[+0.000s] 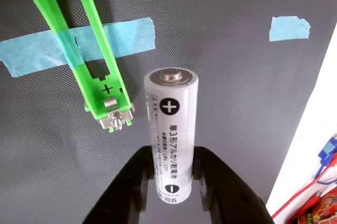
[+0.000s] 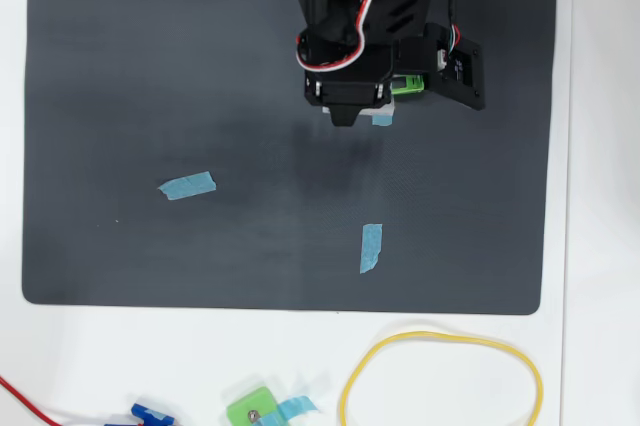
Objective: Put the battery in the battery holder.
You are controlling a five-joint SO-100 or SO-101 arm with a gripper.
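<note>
Broadly, a dark grey textured mat is laid over the white tabletop, and the black arm is held above the mat's far right part in the overhead view. Next in size, the long narrow bright-green plastic battery holder is fixed under a strip of blue tape, its plus-marked, screw-tipped end toward the camera in the wrist view. The small white cylindrical battery is pinched at its minus end by the black two-fingered hand; its long axis runs away from the hand, plus cap leading. Carrying appears under way. Next, the battery would likely need shifting right and back in the overhead view and turning parallel to the holder, plus to plus, before lowering.
</note>
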